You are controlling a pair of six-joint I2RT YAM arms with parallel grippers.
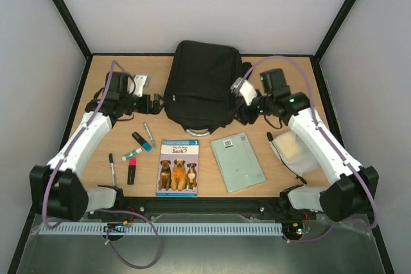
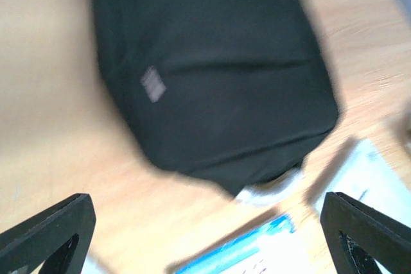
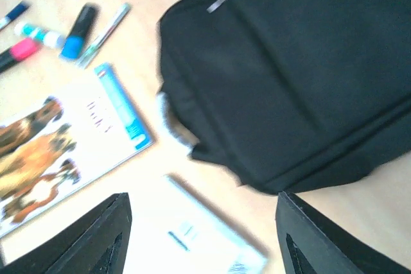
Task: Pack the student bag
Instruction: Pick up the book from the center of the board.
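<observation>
**Student bag:** The student bag (image 1: 202, 85) lies flat on the tabletop (image 1: 96, 142) in the upper centre of the top view. Its long axis runs from the top of the frame towards the bottom, leaning slightly to the left at the lower end. The end with the silver-grey handle loop (image 1: 192, 134) points to the lower edge of the frame and stops just beside the top edge of the dog book (image 1: 178, 167). The bag is black fabric, roughly rectangular with rounded corners. A zip seam crosses its width in the lower half. The left wrist view shows a small grey tab on the face. No opening can be made out, and both wrist views are blurred.

**Left tool:** The left tool (image 2: 204, 222) hangs near the bag's left edge. Its 2 fingers stand wide apart with nothing between them.

**Right tool:** The right tool (image 3: 202, 222) is near the bag's lower right corner. Its 2 fingers are parted and grip nothing, and the pale green notebook (image 1: 237, 162) lies below them.
</observation>
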